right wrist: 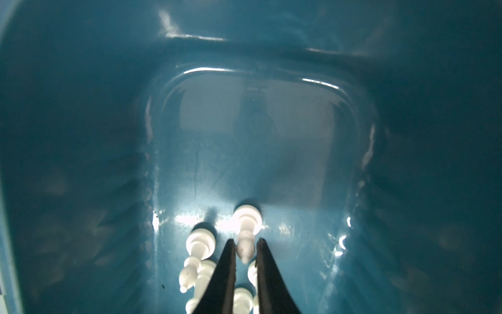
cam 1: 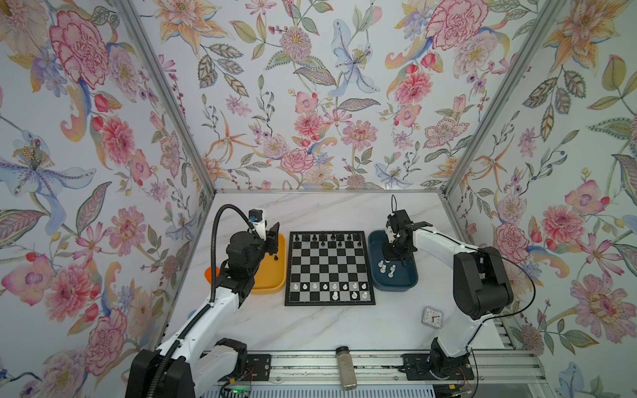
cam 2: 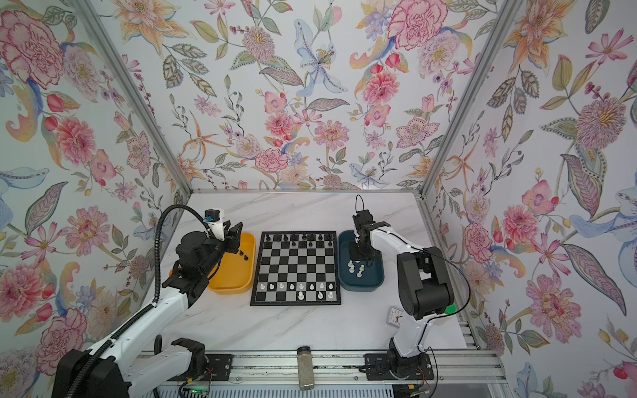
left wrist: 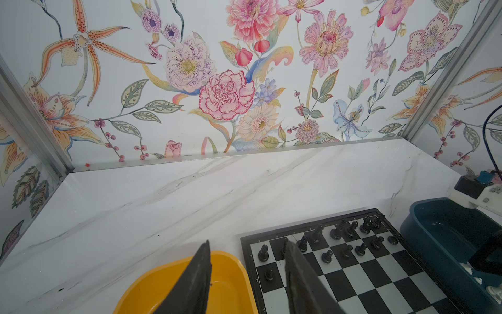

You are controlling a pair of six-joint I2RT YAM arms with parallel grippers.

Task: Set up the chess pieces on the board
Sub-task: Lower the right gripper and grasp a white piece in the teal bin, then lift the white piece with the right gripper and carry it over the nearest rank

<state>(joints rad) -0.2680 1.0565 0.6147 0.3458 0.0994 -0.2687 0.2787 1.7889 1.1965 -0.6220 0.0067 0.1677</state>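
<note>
The board [cam 1: 329,268] [cam 2: 296,268] lies mid-table. Black chess pieces [cam 1: 322,237] stand in its far rows and white ones [cam 1: 325,286] in its near rows. More white pieces [cam 1: 386,268] lie in the dark blue tray [cam 1: 396,287], and a few black ones [cam 2: 243,255] in the yellow tray [cam 1: 272,275]. My right gripper [right wrist: 245,240] reaches down into the blue tray, its jaws open around the top of a standing white piece [right wrist: 245,225]. Over the far end of the yellow tray, my left gripper [left wrist: 247,242] [cam 1: 272,237] hangs open with nothing in it.
A small clock [cam 1: 432,316] lies on the table at the near right. A jar [cam 1: 345,367] rests on the front rail. An orange object [cam 1: 208,274] peeks out behind the left arm. Flowered walls close in three sides.
</note>
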